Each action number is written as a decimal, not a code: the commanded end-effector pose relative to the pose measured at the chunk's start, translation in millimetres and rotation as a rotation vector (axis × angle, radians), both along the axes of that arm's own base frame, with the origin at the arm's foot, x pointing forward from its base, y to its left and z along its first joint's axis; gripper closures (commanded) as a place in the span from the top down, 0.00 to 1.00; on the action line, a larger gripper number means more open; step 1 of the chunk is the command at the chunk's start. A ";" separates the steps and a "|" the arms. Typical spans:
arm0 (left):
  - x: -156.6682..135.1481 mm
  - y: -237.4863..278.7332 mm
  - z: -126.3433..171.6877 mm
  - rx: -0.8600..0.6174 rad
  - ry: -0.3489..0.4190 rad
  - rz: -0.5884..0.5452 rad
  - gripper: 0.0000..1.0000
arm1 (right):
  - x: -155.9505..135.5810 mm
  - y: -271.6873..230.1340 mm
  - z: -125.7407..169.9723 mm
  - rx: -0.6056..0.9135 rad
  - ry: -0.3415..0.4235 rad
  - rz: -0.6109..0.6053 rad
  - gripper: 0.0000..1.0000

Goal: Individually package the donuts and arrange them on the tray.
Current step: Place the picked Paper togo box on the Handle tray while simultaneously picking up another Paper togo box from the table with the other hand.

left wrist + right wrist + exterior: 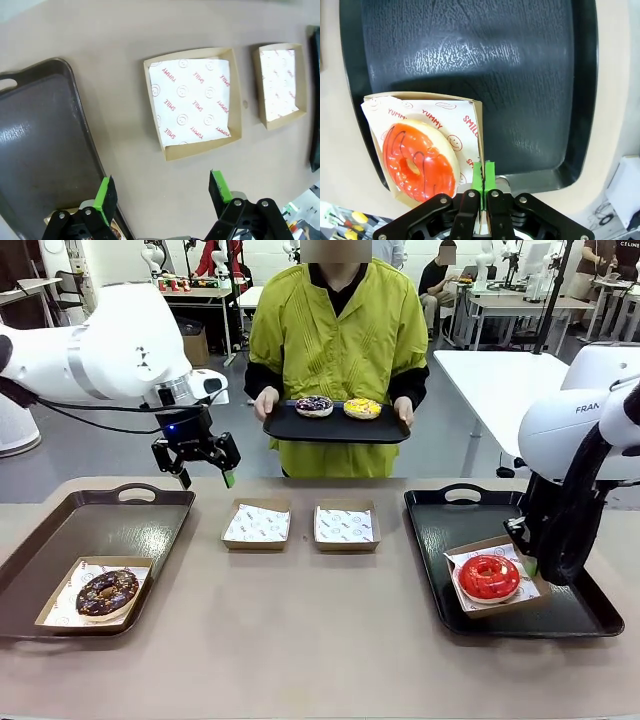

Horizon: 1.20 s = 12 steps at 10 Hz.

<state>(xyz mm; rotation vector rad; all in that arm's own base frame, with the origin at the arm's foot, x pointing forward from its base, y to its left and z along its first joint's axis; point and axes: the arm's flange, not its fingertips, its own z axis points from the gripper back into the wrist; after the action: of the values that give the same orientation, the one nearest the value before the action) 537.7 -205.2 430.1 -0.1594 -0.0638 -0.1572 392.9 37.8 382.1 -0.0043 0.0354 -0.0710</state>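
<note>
Chocolate donut (107, 592) sits boxed at 8 o'clock on the left tray (60, 530). At 4 o'clock the right gripper (483, 176), its arm bent low, pinches its pads closed on the wall of the cardboard box (435, 97) holding the red donut (488, 577). At 10 o'clock the left gripper (207, 478) hangs pointing down, fingers spread, empty. At 12 o'clock a person's black tray (335, 428) carries the purple donut (314, 405) and yellow donut (362, 408).

The red donut (417, 160) at four o'clock on the table wears a glossy, wet-looking glaze over pale matt dough. Its cardboard box (420, 96) is matt brown, lined with thin printed paper (440, 112). The black tray (520, 75) beneath is plastic, finely crackle-grained with a soft sheen. The tabletop (300, 660) is smooth, matt beige.
</note>
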 end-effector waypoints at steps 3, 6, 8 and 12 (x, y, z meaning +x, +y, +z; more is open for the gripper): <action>21.6 -15.9 -14.4 0.062 0.049 0.031 0.96 | 4.7 4.8 -15.6 0.000 -0.022 0.008 0.01; 27.5 -20.9 -34.6 0.103 0.061 0.045 0.96 | 8.8 11.6 -20.0 0.015 -0.055 0.041 0.01; 31.2 -25.5 -48.2 0.124 0.028 0.073 0.96 | 11.3 13.5 -24.5 0.027 -0.057 0.050 0.01; 33.2 -30.7 -60.4 0.167 0.004 0.072 0.96 | 12.4 16.2 -29.8 0.033 -0.034 0.049 0.01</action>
<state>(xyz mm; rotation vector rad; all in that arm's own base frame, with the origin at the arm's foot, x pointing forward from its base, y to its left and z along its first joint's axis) 564.9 -231.7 368.3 -0.0245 -0.0225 -0.1141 406.2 53.7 356.7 0.0041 0.0102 -0.0275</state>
